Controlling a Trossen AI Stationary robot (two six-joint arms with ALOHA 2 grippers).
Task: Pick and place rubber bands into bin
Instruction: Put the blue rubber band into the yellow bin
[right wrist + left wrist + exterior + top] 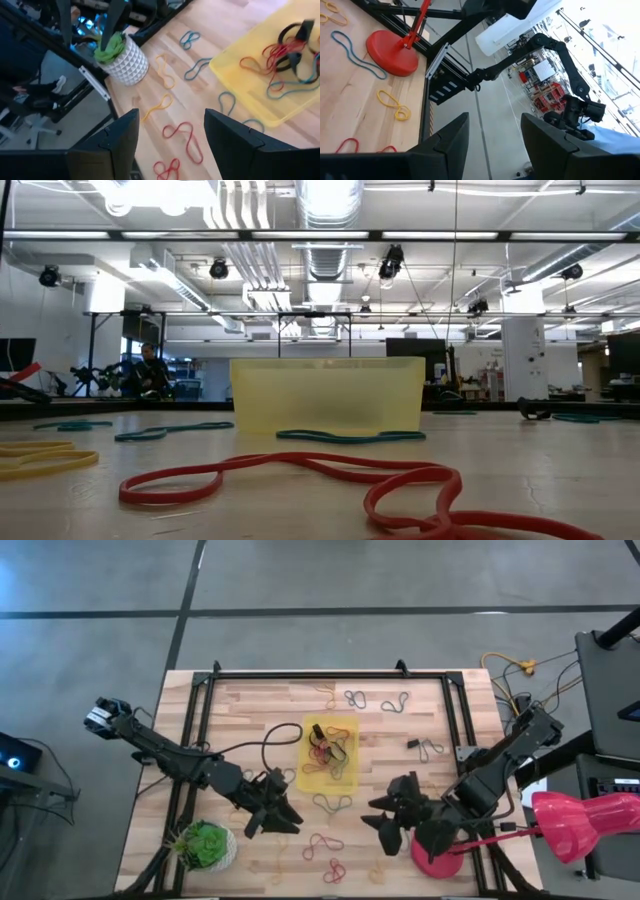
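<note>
- Bin (329, 778) sits near the table's centre, between the two arms; placement reads as reachable for either side. It already holds a tangle of red, black and blue-green bands (282, 55).
- Many rubber bands (325, 843) lie loose on the wood, mostly on the near side of the bin and along the far edge; a red one (300, 475) lies closest to the low camera, a teal one (350, 436) just before the bin wall.
- Left gripper (283, 819) hangs above the table near the bin's left corner, fingers (447, 145) apart, nothing between them. It is tilted up toward the room, so likely raised and waiting.
- Right gripper (385, 812) hovers right of the bin, fingers (117, 137) part open, empty, aimed down at the loose bands near the plant pot (125, 60); judged to be picking a target.
- Surface: pale wooden table (250, 710) with a dark rail frame; red lamp base (392, 46) at the near right corner.
- Room: open workshop, ceiling ducts, strip lights; a person sits far off at left in the low view.
</note>
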